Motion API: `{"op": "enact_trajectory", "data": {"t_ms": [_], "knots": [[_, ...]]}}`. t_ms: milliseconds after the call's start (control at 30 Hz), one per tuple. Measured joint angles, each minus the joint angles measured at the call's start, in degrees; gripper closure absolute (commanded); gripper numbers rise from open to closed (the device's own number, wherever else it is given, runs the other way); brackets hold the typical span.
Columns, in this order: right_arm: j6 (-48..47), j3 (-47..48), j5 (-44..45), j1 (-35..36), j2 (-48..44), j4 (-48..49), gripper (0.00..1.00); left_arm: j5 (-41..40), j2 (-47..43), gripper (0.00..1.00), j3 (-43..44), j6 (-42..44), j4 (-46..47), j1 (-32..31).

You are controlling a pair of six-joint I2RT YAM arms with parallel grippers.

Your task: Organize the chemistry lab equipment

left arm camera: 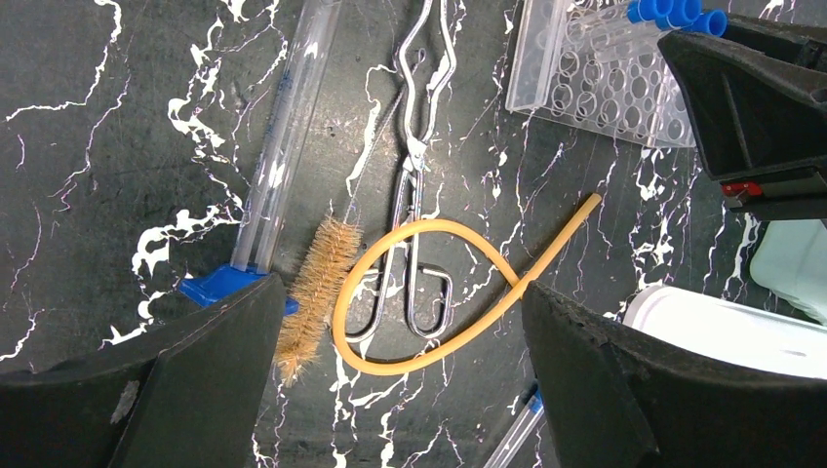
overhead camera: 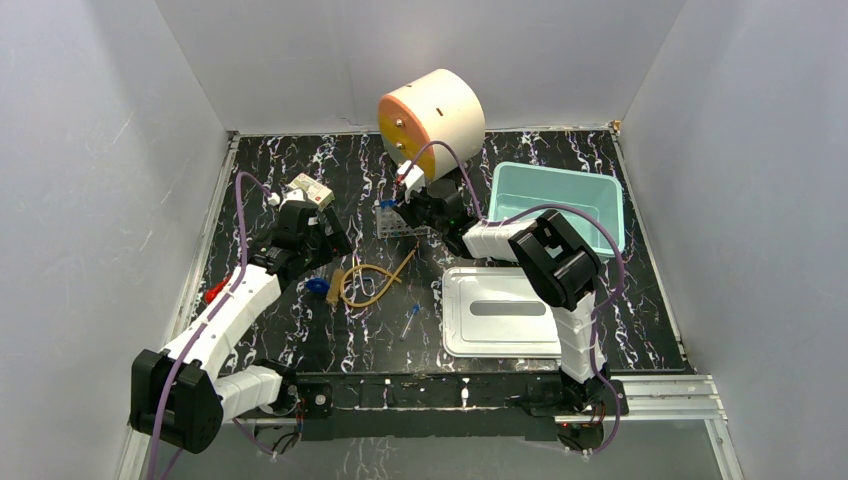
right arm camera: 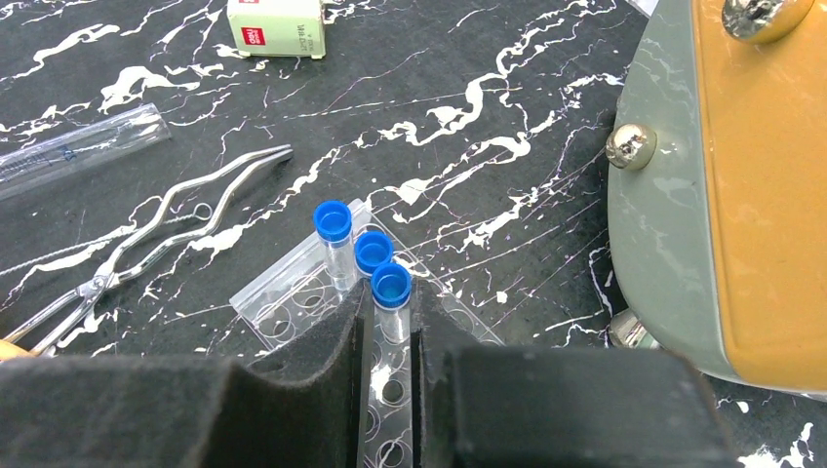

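Observation:
My right gripper (right arm camera: 390,302) is shut on a clear blue-capped tube (right arm camera: 392,291) that stands upright over the small clear tube rack (right arm camera: 293,292). Two more blue-capped tubes (right arm camera: 333,229) stand in the rack beside it. In the top view the rack (overhead camera: 398,222) lies in front of the round cabinet. My left gripper (left arm camera: 402,292) is open and empty. It hangs above the tan rubber-tubing coil (left arm camera: 429,292), metal tongs (left arm camera: 414,166) and a tan bristle brush (left arm camera: 314,292). A loose blue-capped tube (overhead camera: 410,320) lies near the white lid.
A long clear cylinder with a blue base (left arm camera: 278,156) lies left of the brush. The cream-and-orange cabinet (overhead camera: 432,115) stands at the back, the teal tub (overhead camera: 557,205) to the right and its white lid (overhead camera: 500,310) in front. A small white box (right arm camera: 278,24) lies beyond the tongs.

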Motion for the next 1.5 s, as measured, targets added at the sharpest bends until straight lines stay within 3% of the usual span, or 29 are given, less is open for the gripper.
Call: {"op": "enact_trajectory", "data": {"t_ms": [267, 800, 1500], "knots": [[0.17, 0.0, -0.26, 0.0, 0.0, 0.0, 0.73, -0.28, 0.0, 0.09, 0.0, 0.0, -0.07, 0.0], [3.91, 2.27, 1.53, 0.0, 0.76, -2.97, 0.76, -0.33, 0.0, 0.09, 0.0, 0.02, -0.07, 0.0], [7.48, 2.78, 2.29, -0.11, 0.66, -6.36, 0.56, -0.35, -0.02, 0.08, -0.28, 0.02, -0.09, 0.0]]}}
